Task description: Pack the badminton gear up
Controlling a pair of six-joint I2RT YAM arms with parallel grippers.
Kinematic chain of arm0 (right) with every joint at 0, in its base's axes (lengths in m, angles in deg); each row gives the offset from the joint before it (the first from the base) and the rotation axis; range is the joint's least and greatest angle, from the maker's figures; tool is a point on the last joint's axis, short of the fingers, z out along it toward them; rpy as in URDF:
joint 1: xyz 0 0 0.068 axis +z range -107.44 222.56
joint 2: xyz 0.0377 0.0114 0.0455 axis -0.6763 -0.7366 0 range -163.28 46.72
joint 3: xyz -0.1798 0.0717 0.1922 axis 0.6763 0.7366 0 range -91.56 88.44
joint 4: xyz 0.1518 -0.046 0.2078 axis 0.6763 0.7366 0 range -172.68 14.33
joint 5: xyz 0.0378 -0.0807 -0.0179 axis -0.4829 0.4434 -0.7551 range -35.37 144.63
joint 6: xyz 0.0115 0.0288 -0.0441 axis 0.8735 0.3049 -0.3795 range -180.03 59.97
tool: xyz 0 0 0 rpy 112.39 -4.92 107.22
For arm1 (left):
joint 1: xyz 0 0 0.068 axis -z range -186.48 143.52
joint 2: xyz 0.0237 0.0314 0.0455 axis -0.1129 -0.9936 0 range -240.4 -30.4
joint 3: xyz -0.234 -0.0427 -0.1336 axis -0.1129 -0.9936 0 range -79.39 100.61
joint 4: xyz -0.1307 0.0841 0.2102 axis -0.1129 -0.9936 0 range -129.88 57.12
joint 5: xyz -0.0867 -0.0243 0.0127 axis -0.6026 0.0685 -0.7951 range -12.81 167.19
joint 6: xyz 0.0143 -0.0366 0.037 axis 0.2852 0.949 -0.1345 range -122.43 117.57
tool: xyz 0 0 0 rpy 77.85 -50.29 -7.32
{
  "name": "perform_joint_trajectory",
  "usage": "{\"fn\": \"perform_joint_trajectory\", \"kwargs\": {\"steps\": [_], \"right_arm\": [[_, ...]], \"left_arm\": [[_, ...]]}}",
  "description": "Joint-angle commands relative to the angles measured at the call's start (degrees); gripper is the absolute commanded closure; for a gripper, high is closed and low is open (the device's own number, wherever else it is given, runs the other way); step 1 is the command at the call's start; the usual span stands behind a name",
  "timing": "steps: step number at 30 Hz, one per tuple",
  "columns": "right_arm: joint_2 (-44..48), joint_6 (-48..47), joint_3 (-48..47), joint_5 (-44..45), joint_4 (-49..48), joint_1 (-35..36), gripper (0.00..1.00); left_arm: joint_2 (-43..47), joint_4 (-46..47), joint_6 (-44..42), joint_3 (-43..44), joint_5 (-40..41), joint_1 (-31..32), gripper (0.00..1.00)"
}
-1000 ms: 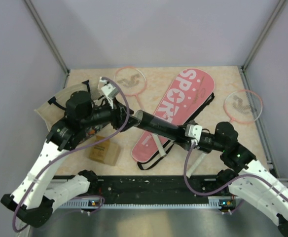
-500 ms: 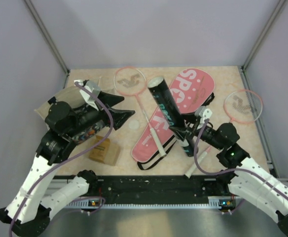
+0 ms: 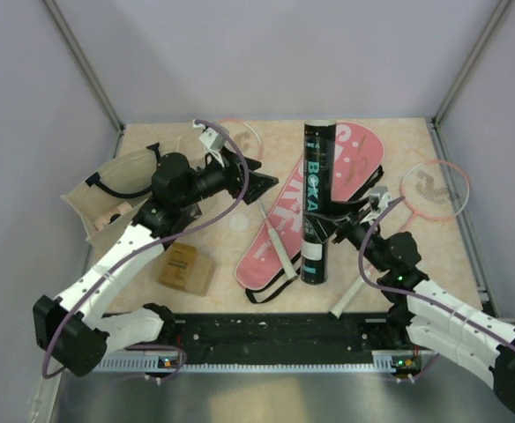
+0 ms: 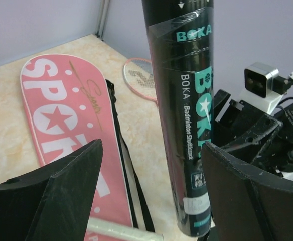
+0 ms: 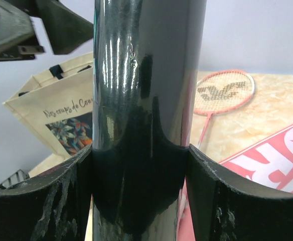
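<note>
The black tube with teal lettering is held upright above the table, its foot beside the pink "SPORT" cover. My right gripper is shut on its lower part; in the right wrist view both fingers press the tube. My left gripper hovers open to the tube's left, apart from it, the tube showing between its fingers. One racket lies at the right. The other racket crosses the cover. A pale round lid lies on the table.
A beige tote bag lies at the left, also seen as the bag behind the tube. A small brown cardboard box sits near the front left. Grey walls close in the table on three sides.
The tube, lying slanted between both grippers a second ago, now stands upright in the right gripper. The left gripper has let go, opened wider and moved slightly to the right and toward the back.
</note>
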Motion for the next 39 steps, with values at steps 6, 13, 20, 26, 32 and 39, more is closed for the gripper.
{"fn": "perform_joint_trajectory", "kwargs": {"steps": [6, 13, 20, 26, 32, 39], "right_arm": [[-2.98, 4.42, -1.10, 1.65, -12.45, 0.45, 0.56], [-4.92, 4.34, -2.86, 1.65, -10.26, 0.53, 0.56], [-6.85, 4.60, -2.86, 1.03, -12.37, 0.62, 0.56], [-8.35, 5.21, -2.77, 1.91, -13.51, 0.97, 0.56], [-8.53, 4.69, -2.69, 1.38, -12.72, 0.97, 0.53], [-8.00, 3.98, -2.16, 1.91, -10.52, 0.97, 0.53]], "left_arm": [[-11.10, 16.55, 5.97, 2.43, 0.14, 3.27, 0.18], [-16.73, 19.72, 5.01, 3.92, -0.21, 7.92, 0.18], [-20.86, 19.10, 3.86, 5.07, 1.01, 11.53, 0.18], [-23.24, 19.79, 5.26, 5.16, 4.26, 12.85, 0.24], [-25.08, 22.17, 7.55, 5.07, 3.48, 12.94, 0.32], [-25.52, 20.77, 8.08, 4.72, 1.37, 12.94, 0.15]]}}
